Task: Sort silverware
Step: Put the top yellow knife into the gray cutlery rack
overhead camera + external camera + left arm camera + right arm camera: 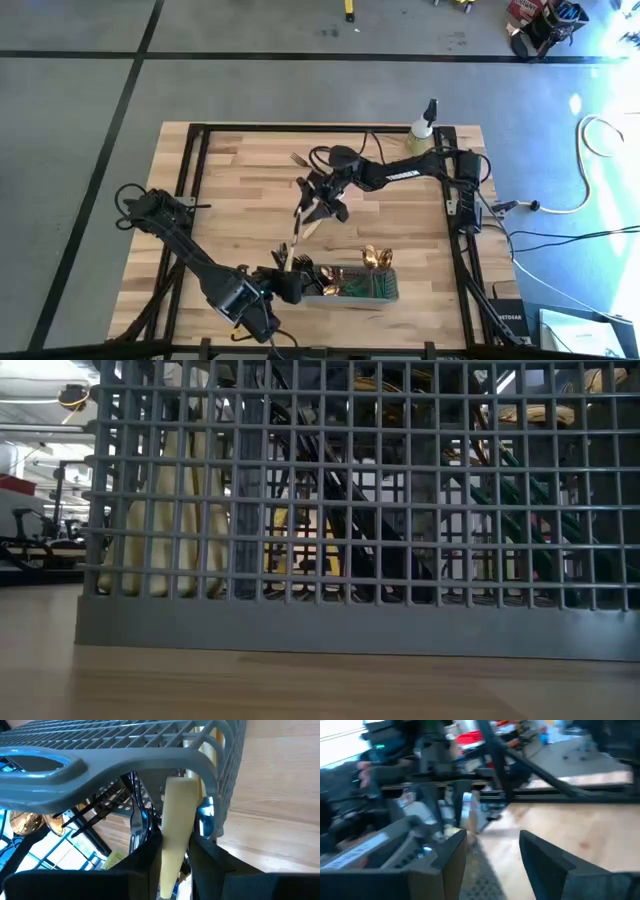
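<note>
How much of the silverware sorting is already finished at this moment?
Partly done. Several pieces, including gold spoons, already stand in the grey caddy. The left gripper holds a cream-handled piece at the caddy's end. A few pieces lie on the table under the right gripper, which is open.

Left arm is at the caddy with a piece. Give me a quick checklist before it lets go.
1. Left gripper clamps the cream-handled piece: ok.
2. Piece inside the caddy rim: cannot tell; it sits at the corner.
3. Caddy flat on the table: ok.
4. Right gripper clear of the caddy, over mid-table: ok.
5. Right gripper open and empty: ok.
6. Loose silverware left on the table: not ok.
</note>
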`<state>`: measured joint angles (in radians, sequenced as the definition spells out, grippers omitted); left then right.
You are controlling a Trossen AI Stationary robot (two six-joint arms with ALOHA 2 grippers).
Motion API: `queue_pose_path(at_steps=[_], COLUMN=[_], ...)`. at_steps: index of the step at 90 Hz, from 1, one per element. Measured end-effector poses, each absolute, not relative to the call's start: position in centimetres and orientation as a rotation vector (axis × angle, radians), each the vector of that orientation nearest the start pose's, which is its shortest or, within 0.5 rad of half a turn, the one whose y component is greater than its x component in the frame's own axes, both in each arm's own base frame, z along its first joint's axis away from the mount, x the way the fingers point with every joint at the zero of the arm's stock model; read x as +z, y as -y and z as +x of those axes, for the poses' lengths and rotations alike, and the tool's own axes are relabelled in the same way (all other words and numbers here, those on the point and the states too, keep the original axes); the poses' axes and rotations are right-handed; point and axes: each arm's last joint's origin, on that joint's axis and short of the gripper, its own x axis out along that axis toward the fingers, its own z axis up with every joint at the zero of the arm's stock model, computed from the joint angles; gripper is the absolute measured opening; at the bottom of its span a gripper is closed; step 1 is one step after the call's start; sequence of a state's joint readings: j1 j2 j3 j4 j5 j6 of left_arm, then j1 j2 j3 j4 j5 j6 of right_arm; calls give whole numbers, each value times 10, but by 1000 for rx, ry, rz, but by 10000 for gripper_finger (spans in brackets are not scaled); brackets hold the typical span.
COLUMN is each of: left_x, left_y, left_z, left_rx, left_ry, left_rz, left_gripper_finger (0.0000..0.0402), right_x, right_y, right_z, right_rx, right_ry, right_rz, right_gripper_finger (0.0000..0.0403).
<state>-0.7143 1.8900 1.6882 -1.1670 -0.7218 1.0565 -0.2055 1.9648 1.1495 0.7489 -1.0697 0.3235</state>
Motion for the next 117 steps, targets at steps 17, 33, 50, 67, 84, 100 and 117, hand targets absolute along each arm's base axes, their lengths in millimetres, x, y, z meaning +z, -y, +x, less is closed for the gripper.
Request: queue_pose_path(at_steps=[17, 33, 50, 67, 84, 100, 117], left_x=[276, 276, 276, 276, 277, 280, 290], left_y=[230, 230, 229, 229, 229, 230, 237], left_z=[294, 294, 294, 295, 295, 296, 296], left_rx=[-583, -578, -573, -557, -525, -398, -338], left_ry=[-1017, -1017, -1018, -1019, -1022, -1002, -951], left_rz=[1849, 1852, 1855, 1863, 1881, 1925, 1859], left_gripper_finger=[80, 80, 80, 80, 80, 80, 80], right_x=[206, 206, 206, 207, 209, 223, 242], right_y=[54, 53, 49, 46, 44, 35, 22], right_z=[413, 413, 413, 414, 414, 421, 431], right_rx=[868, 866, 886, 894, 901, 944, 998], right_ry=[-202, -199, -203, -197, -191, -171, -170], right_rz=[343, 340, 339, 334, 339, 333, 313], right_gripper_finger=[161, 97, 16, 6, 1, 0, 0])
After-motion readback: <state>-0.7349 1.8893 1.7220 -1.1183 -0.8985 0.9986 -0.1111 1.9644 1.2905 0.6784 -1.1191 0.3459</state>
